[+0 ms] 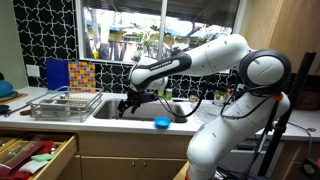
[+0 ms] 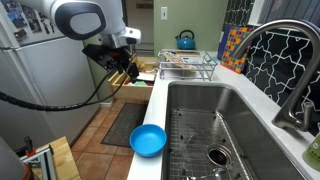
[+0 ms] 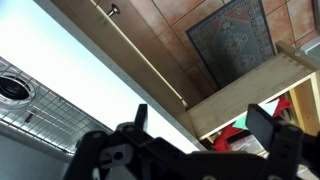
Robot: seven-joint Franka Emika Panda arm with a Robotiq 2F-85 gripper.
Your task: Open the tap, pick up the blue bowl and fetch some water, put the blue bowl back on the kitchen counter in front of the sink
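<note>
The blue bowl (image 1: 162,123) sits empty on the pale kitchen counter (image 1: 120,124), on the strip in front of the sink (image 1: 142,109). It also shows in an exterior view (image 2: 148,140) beside the steel sink (image 2: 225,125). The grey arched tap (image 2: 268,55) stands at the back of the sink. No water shows running. My gripper (image 1: 127,103) is open and empty. It hangs apart from the bowl, near the counter's front edge (image 2: 120,73). In the wrist view my two fingers (image 3: 203,125) stand wide apart over the counter (image 3: 70,75) and an open drawer.
A wire dish rack (image 1: 62,104) stands beside the sink, with a multicoloured panel (image 1: 80,73) behind it. A drawer (image 1: 35,155) is pulled open below the counter. A kettle (image 2: 185,40), a fridge (image 2: 35,70), a floor rug (image 2: 122,122) and a green bottle (image 2: 314,150) are around.
</note>
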